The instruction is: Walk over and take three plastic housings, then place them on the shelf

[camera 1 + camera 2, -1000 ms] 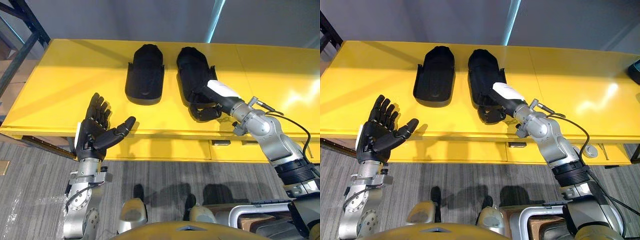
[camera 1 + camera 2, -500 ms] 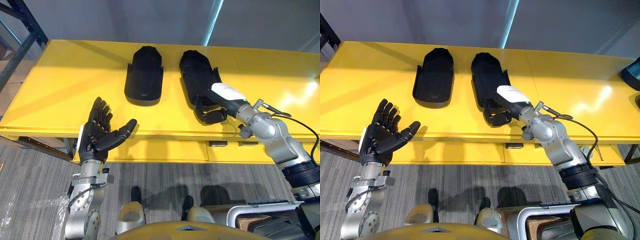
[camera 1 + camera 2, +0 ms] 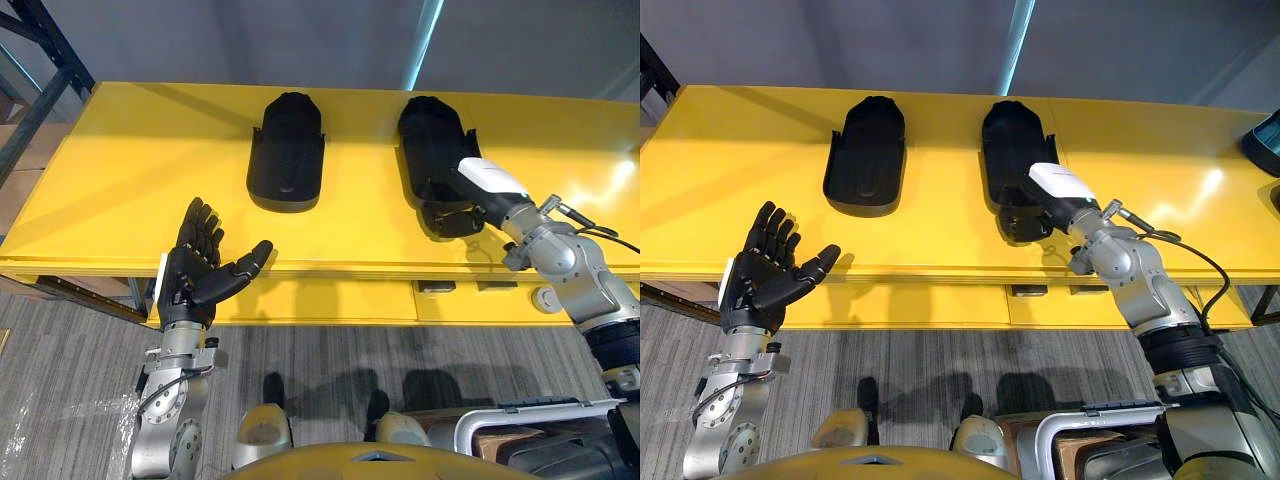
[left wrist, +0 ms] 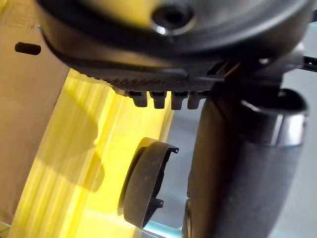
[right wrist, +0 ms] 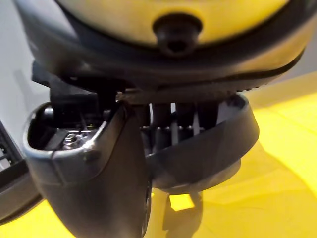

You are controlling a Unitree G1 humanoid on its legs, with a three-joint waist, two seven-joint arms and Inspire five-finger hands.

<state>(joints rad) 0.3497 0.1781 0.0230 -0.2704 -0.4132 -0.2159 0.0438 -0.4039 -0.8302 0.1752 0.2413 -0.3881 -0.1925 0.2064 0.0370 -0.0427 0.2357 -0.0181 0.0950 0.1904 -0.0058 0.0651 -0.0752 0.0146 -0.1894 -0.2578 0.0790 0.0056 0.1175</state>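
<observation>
Two black plastic housings lie on the yellow table [image 3: 140,170]. The left housing [image 3: 287,150] rests alone near the table's middle and also shows in the left wrist view [image 4: 143,188]. My right hand [image 3: 480,190] is shut on the near end of the right housing [image 3: 430,140]. In the right wrist view its fingers reach inside the housing's wall [image 5: 208,148] and its thumb [image 5: 99,173] presses from outside. My left hand [image 3: 195,270] hovers open, palm inward, over the table's near edge, apart from both housings.
A dark rack upright [image 3: 50,50] stands at the back left, beyond the table's corner. Drawer handles [image 3: 435,287] sit in the table's front face. A dark teal object [image 3: 1265,140] lies at the table's far right. Grey floor runs below.
My right hand has dragged the right housing to the right and a little farther back on the table. The left housing and my left hand have stayed put.
</observation>
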